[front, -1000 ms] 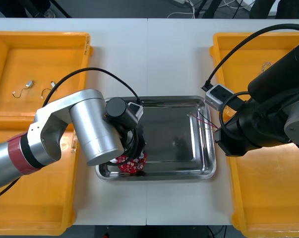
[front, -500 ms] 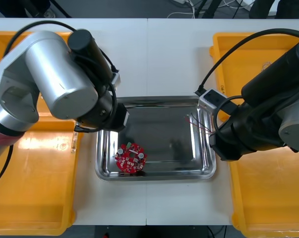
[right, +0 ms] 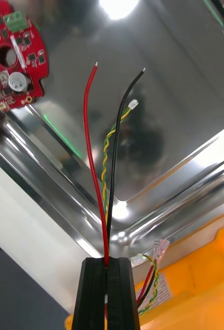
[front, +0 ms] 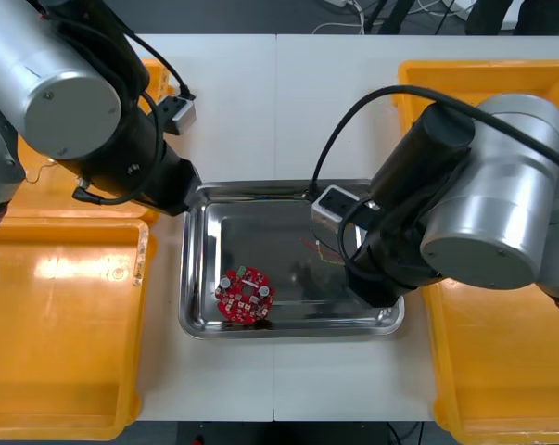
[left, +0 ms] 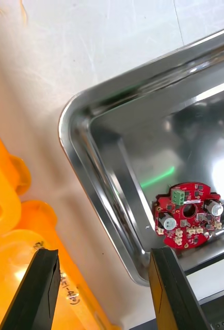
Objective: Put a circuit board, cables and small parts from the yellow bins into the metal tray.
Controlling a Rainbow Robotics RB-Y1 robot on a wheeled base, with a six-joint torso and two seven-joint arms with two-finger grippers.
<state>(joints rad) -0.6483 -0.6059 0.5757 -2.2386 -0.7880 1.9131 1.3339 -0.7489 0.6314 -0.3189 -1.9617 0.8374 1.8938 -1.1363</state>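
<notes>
A round red circuit board (front: 245,295) (left: 189,214) (right: 11,51) lies flat in the near left corner of the metal tray (front: 288,186) (left: 76,139) (right: 174,77). My right gripper (right: 107,262) is shut on a cable bundle of red, black and twisted yellow wires (right: 99,165). The free ends hang over the tray floor near its right side, where the cable (front: 317,248) pokes out from under the right arm. My left gripper (left: 102,251) is open and holds nothing. It hovers over the tray's far left corner and the table beside it.
Yellow bins flank the tray: two at the left (front: 66,324) (left: 9,216) and two at the right (front: 501,371) (right: 205,294). The bulky left arm (front: 84,102) covers much of the far left bin. The right arm (front: 474,213) overhangs the tray's right rim.
The left gripper rose from above the circuit board in the tray and drew back to the far left. The right arm carried the cable leftward over the tray.
</notes>
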